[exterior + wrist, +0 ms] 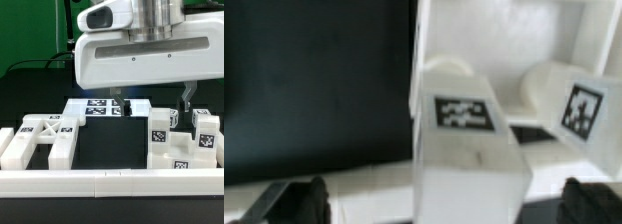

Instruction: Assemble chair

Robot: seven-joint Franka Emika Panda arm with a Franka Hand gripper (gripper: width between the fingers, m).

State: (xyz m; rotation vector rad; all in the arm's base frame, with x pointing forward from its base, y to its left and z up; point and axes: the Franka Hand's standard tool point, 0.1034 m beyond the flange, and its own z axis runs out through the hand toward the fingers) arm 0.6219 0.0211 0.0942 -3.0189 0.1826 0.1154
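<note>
The chair isn't one piece yet: the parts lie loose on the dark worktop point(110, 135). The flat frame point(40, 140) sits toward the exterior view's left, and the blocky seat cluster point(185, 150), w/ small tagged cubes on and beside it, toward the exterior view's right. Frame and cluster are well apart. In the wrist view we see an upright tagged piece point(464, 150) of that cluster between the fingertips point(295, 200), w/ a second tagged piece point(580, 105) just beside it. The end effector point(151, 98) hangs over this spot, jaws spread wide and gripping nothing; there's a clear gap on each side of the upright piece, but the gaps look unequal. Behind lies the marker board point(98, 107), and the border rail point(110, 182) runs along the front. Risks as we judge them: closing off-centre means one finger touches first and shoves or tilts the piece instead of clamping it. The neighbour is so close that a finger coming down could land on it or knock it askew. We can't tell how far above the piece the tips are, so a grip too near the top edge could slip.
</note>
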